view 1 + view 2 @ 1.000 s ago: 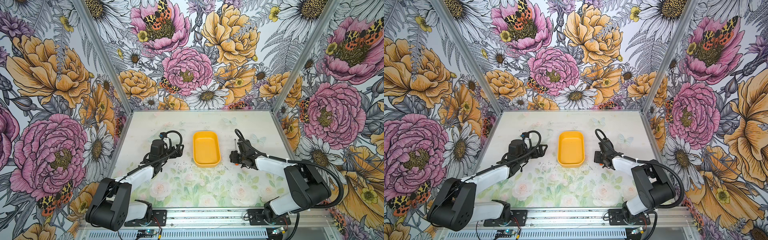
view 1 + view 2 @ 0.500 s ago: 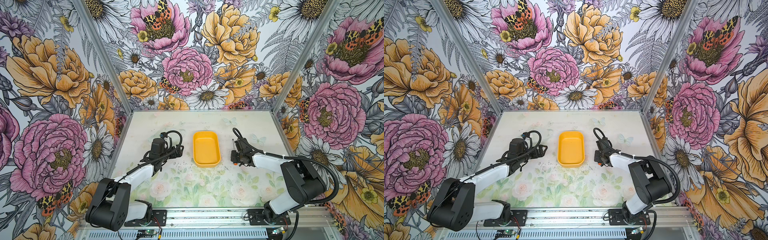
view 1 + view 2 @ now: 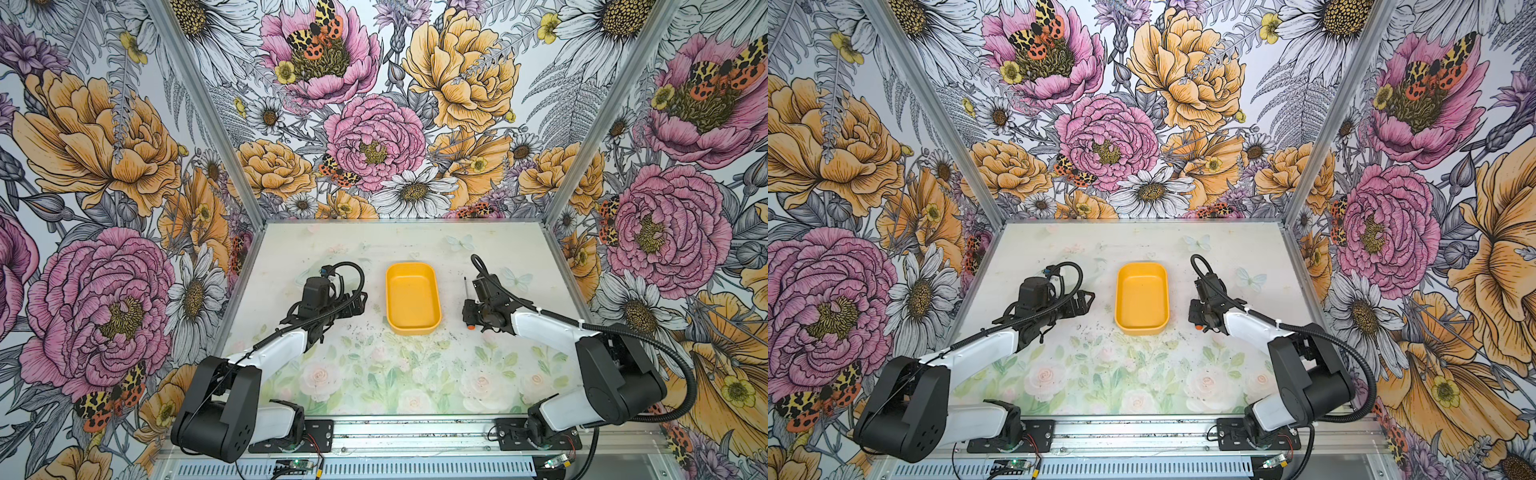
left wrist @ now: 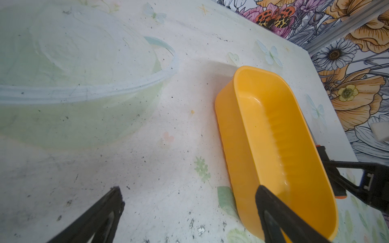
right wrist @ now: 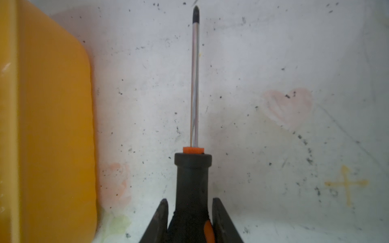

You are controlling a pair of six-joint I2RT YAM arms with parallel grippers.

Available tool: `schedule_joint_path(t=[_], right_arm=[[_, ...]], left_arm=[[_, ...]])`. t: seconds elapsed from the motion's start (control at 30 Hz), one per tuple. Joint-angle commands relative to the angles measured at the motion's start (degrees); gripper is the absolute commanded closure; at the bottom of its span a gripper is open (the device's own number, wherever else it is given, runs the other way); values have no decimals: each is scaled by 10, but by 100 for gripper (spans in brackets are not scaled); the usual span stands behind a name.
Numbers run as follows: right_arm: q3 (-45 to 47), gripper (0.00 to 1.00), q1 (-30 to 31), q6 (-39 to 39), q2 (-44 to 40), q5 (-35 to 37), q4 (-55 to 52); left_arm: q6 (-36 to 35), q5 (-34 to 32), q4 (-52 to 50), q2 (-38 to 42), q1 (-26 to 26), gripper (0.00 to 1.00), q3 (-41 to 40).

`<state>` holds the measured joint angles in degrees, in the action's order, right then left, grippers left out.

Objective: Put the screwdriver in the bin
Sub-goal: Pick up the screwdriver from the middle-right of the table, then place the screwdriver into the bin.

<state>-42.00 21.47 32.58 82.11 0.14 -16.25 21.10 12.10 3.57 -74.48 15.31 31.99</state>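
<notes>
The right claw (image 5: 190, 207) grasps a black-and-orange screwdriver (image 5: 192, 176) beside a shallow yellow-orange plastic bin (image 5: 52, 126). The left claw (image 4: 189, 189) hangs released.

Black-orange screwdriver (image 5: 192, 178) beside yellow bin (image 3: 412, 297), apart, shaft parallel to its long side.

Screwdriver (image 5: 194, 126): shaft is gleaming as polished metal, mirror-bright, its tip is showing dark and matt; handle is appearing as black, matt, rubbery-looking material with an orange plastic collar. Bin (image 4: 229, 143): yellow-orange plastic, smooth, is catching soft glossy highlights. Table (image 5: 273, 52): pale printed surface is looking matt, scuffed, speckled with dark grime.
</notes>
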Motion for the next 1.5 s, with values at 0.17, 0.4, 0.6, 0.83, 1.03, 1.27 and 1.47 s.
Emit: schedule_joint_path(t=[0.17, 0.4, 0.6, 0.83, 1.03, 1.27, 1.47], right_arm=[[-74, 100, 6, 30, -93, -55, -5], [-154, 100, 77, 72, -104, 5, -5], [-200, 100, 170, 89, -64, 138, -5], [-231, 100, 218, 103, 7, 165, -6], [-288, 100, 256, 121, 69, 205, -58], [-364, 100, 256, 137, 152, 164, -160], [-367, 100, 254, 148, 180, 157, -172]], left_arm=[[-1, 13, -8, 18, 0, 1, 16], [0, 12, -9, 31, 0, 1, 15], [-1, 17, -8, 33, -2, 1, 13], [-11, 33, -9, 27, -9, 1, 21], [-19, 36, -9, 31, -14, 1, 17], [-26, 46, -16, 37, -27, 1, 15], [-24, 46, -16, 48, -29, 1, 6]])
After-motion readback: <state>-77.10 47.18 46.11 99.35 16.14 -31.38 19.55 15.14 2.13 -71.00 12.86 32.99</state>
